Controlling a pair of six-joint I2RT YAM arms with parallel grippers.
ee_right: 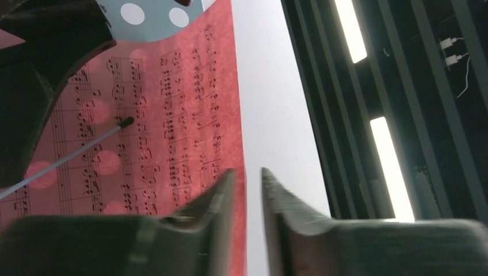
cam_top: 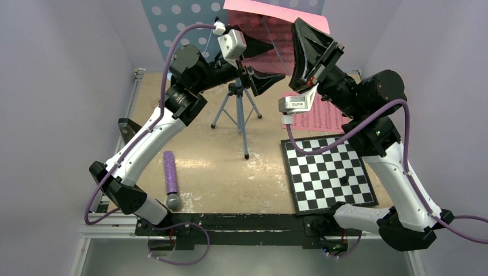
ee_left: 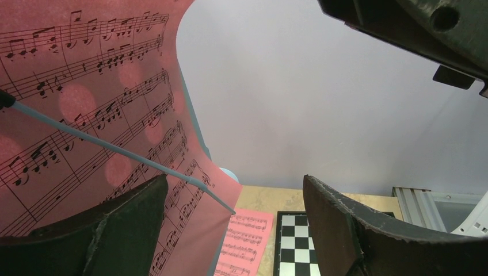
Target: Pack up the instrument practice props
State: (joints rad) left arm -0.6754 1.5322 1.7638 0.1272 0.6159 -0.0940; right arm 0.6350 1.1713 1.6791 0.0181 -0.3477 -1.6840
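Note:
The light-blue perforated music stand [cam_top: 172,20] rises at the back on tripod legs [cam_top: 239,109]. A pink sheet-music page [cam_top: 270,23] leans on it under a thin blue holder arm [ee_left: 115,146]. Another pink page [cam_top: 319,115] lies flat on the table. My left gripper [cam_top: 276,59] is open in front of the page on the stand [ee_left: 86,103], its left finger [ee_left: 115,230] next to the paper. My right gripper [ee_right: 247,172] points upward at that page's right edge [ee_right: 239,115]. Its jaws stand a narrow gap apart, with the paper's edge showing in the gap.
A black-and-white checkered board [cam_top: 328,172] lies at the front right, next to the flat pink page. A purple stick with a grey round end [cam_top: 171,178] lies at the front left. Pale walls close in the back and both sides.

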